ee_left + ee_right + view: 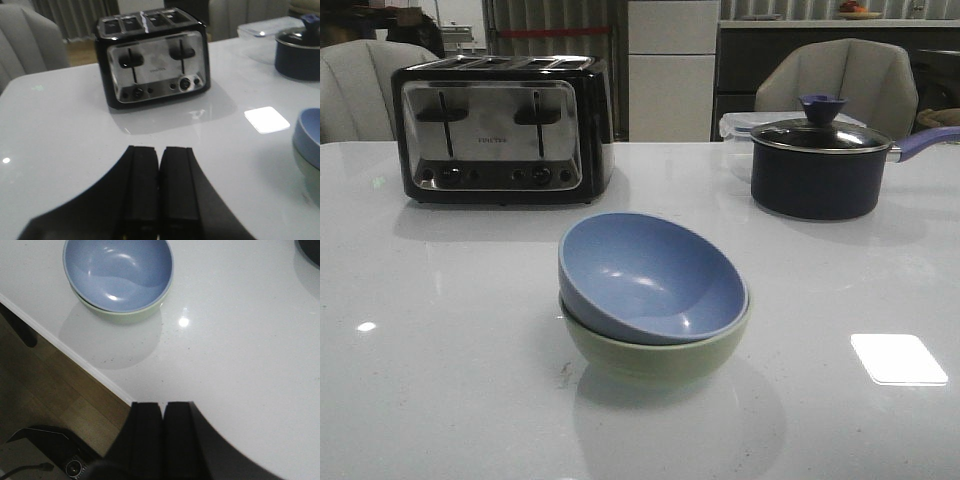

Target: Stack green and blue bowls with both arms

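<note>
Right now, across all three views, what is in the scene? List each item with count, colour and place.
blue bowl: 1, dusty blue, tilted inside the green one, table centre
green bowl: 1, pale sage, under the blue bowl
toaster: 1, black and chrome, rear left
saucepan: 1, dark with a glass lid and blue handle, rear right
plastic container: 1, clear, behind the saucepan
chairs: 2, grey, beyond the table
table: 1, glossy white
left end effector: 1, black, shut, empty
right end effector: 1, black, shut, empty

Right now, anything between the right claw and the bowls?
Nothing. In the right wrist view only bare white table separates the shut right claw from the blue bowl, nested in the green bowl.
</note>
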`<move>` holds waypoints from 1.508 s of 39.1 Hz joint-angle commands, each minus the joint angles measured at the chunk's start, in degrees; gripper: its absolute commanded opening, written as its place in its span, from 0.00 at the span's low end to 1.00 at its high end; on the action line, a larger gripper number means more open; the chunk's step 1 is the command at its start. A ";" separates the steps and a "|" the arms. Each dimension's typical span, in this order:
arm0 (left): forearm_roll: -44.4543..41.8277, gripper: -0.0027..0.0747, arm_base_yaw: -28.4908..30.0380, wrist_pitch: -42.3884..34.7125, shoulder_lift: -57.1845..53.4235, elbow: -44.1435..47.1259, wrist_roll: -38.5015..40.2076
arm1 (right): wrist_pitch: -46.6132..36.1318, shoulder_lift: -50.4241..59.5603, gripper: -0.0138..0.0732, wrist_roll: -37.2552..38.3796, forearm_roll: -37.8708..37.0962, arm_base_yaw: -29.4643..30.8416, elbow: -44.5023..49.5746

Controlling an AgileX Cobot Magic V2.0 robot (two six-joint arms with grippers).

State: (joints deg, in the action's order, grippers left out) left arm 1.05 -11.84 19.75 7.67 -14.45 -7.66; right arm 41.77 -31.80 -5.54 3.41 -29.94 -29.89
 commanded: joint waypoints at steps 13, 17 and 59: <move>3.99 0.15 4.79 -16.68 -8.67 11.41 2.41 | -3.64 -0.04 0.22 -0.66 -0.38 -0.03 -1.50; 3.99 0.15 4.79 -17.92 -9.12 13.31 3.56 | -3.64 -0.04 0.22 -0.66 -0.38 -0.03 -1.50; -0.34 0.15 6.84 -23.53 -9.12 14.91 8.17 | -3.58 -0.04 0.22 -0.66 -0.38 -0.03 -1.50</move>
State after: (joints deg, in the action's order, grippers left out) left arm 0.77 -4.68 1.91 -0.24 0.16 0.00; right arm 41.77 -31.80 -5.54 3.41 -29.94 -29.89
